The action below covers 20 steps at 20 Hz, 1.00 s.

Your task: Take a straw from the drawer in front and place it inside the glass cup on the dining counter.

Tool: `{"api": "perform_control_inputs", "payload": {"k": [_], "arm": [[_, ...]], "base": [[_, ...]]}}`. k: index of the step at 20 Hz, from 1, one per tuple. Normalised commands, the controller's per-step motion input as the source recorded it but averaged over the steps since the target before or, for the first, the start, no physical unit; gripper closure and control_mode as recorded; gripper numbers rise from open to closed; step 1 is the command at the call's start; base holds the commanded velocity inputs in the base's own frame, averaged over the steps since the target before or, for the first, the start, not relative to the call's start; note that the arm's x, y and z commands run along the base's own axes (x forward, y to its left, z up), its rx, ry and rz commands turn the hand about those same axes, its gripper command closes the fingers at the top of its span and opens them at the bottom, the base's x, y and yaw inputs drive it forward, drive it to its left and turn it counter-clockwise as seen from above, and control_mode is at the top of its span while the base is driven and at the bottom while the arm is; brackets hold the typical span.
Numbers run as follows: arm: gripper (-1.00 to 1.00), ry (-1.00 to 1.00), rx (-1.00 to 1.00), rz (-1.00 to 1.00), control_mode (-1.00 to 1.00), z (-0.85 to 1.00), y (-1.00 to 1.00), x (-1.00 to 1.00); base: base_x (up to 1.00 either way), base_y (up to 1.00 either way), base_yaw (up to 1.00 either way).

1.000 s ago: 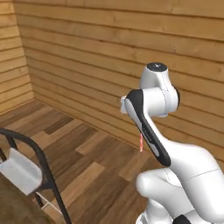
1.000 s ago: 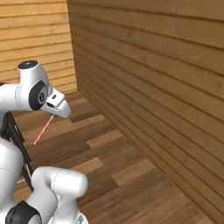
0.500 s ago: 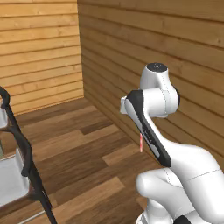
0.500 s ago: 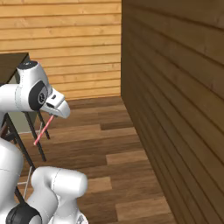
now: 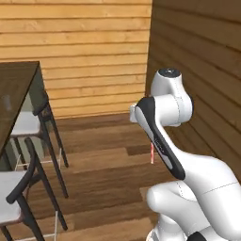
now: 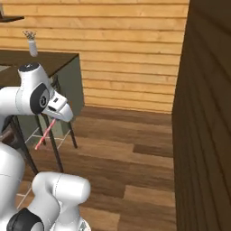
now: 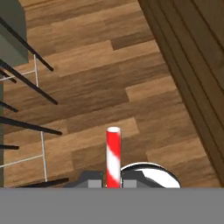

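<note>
My gripper (image 7: pixel 113 180) is shut on the straw (image 7: pixel 113 153), a red-and-white striped stick that rises between the two dark fingertips (image 7: pixel 90 179) over the wood floor. The right base view shows the straw (image 6: pixel 44 134) hanging down and to the left from the gripper (image 6: pixel 57 120). From the left base camera only the straw's lower end (image 5: pixel 152 154) peeks out behind the forearm. The dining counter (image 5: pixel 20 84) lies at the left, dark brown on a pale green base, and appears too in the right base view (image 6: pixel 49 59). A faint clear shape on it may be the glass cup (image 5: pixel 6 102). The drawer is out of view.
Black-framed stools with white seats (image 5: pixel 23 123) stand along the counter, their legs (image 7: pixel 26 46) close to the hand. A white vase with flowers (image 6: pixel 31 44) sits on the counter. A dark plank wall (image 6: pixel 207 117) runs close on the right, a lighter one (image 5: pixel 94 52) lies ahead.
The whole picture has swung: the base has turned, bringing the counter and stools into view at the left. The arm keeps its pose with the straw still held.
</note>
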Motion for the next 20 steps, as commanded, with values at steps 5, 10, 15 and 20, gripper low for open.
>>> {"api": "perform_control_inputs", "payload": {"k": [5,10,15,20], "arm": [[1.00,0.00,0.00,0.00,1.00,0.00,0.00,0.00],[1.00,0.00,0.00,0.00,1.00,0.00,0.00,0.00],[1.00,0.00,0.00,0.00,1.00,0.00,0.00,0.00],[1.00,0.00,0.00,0.00,1.00,0.00,0.00,0.00]], "base": [[0.89,-0.51,0.64],[0.83,-0.54,0.64],[0.82,-0.55,0.64],[0.79,-0.58,0.63]]}}
